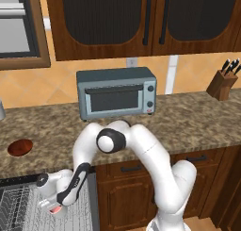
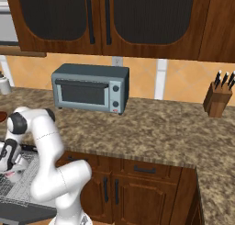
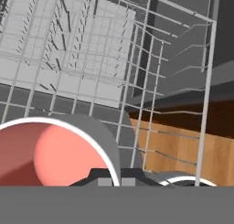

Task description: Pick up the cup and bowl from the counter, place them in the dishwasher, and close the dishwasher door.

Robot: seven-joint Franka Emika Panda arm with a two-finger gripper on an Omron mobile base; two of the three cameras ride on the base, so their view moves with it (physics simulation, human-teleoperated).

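The cup (image 3: 45,154), white with a pink-red inside, sits low over the dishwasher's white-grey wire rack (image 3: 91,58). My gripper (image 3: 112,179) is shut on its rim. In the left base view the gripper (image 1: 55,207) hangs over the rack (image 1: 19,202), just below the counter edge, with a bit of pink cup (image 1: 56,210) under it. The reddish-brown bowl (image 1: 20,147) rests on the granite counter (image 1: 197,121) at the far left, apart from the arm. The dishwasher door (image 2: 23,213) lies folded down and open.
A grey toaster oven (image 1: 116,92) stands at the back of the counter and a knife block (image 1: 222,83) at the far right. Wooden cabinets (image 1: 132,187) flank the dishwasher on its right. Rack wires (image 3: 208,90) rise close to the cup's right.
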